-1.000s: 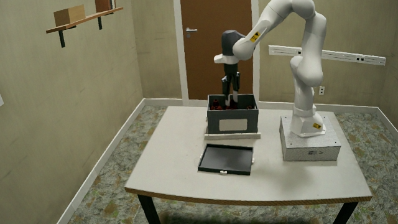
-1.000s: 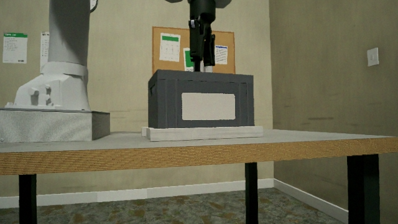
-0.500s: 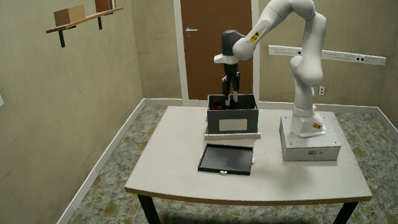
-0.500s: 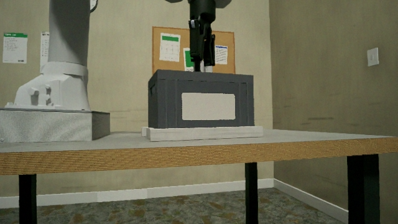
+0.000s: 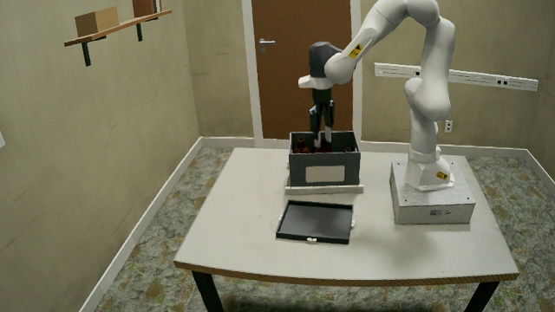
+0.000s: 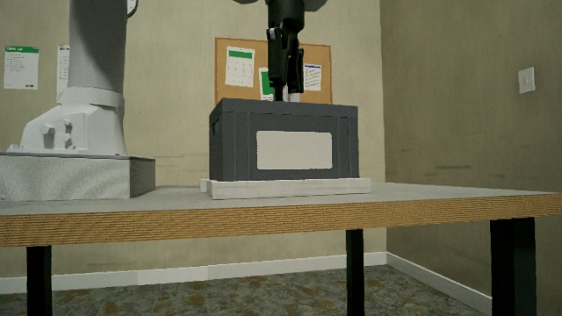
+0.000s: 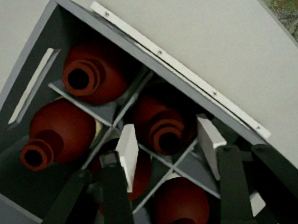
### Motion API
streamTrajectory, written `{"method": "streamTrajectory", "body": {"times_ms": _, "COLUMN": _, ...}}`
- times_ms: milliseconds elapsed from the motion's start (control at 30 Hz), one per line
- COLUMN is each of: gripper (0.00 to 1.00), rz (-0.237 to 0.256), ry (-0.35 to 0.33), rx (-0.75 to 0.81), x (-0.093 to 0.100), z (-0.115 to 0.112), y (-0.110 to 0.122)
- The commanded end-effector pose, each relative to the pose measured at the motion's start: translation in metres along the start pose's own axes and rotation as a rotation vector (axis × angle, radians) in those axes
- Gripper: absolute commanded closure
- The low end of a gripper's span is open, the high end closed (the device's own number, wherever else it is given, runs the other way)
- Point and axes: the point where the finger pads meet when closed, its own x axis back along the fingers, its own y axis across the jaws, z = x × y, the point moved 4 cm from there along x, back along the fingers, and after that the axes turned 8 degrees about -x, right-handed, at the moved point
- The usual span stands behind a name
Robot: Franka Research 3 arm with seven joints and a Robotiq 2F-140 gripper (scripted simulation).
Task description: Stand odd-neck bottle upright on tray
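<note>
Wrist view: we list one black two-finger gripper [image 5: 323, 140] [image 7: 166, 132], parted, empty, astride a red-brown bottle [image 7: 167, 136] in the divided grey crate [image 5: 324, 170] [image 6: 233, 145] [image 7: 199, 101]; unverified neck thickness risks our choosing wrongly.

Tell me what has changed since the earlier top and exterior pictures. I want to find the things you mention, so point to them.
Nothing has visibly moved, been gripped or let go. The pincer [image 5: 323, 140] [image 6: 287, 96] [image 7: 166, 132] is still open at the crate [image 5: 297, 171] [image 6: 237, 145] [image 7: 165, 74]; crate and tray [image 5: 314, 218] sit where they were.
</note>
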Motion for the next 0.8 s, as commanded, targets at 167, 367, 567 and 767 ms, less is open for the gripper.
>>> {"method": "streamTrajectory", "body": {"times_ms": 167, "gripper": 0.9, "rz": 0.001, "ry": -0.002, "rx": 0.002, "x": -0.0015, "z": -0.001, "y": 0.0}}
{"method": "streamTrajectory", "body": {"times_ms": 367, "gripper": 0.9, "rz": 0.001, "ry": -0.002, "rx": 0.002, "x": -0.0015, "z": -0.001, "y": 0.0}}
{"method": "streamTrajectory", "body": {"times_ms": 567, "gripper": 0.9, "rz": 0.001, "ry": -0.002, "rx": 0.002, "x": -0.0015, "z": -0.001, "y": 0.0}}
{"method": "streamTrajectory", "body": {"times_ms": 767, "gripper": 0.9, "rz": 0.001, "ry": -0.002, "rx": 0.002, "x": -0.0015, "z": -0.001, "y": 0.0}}
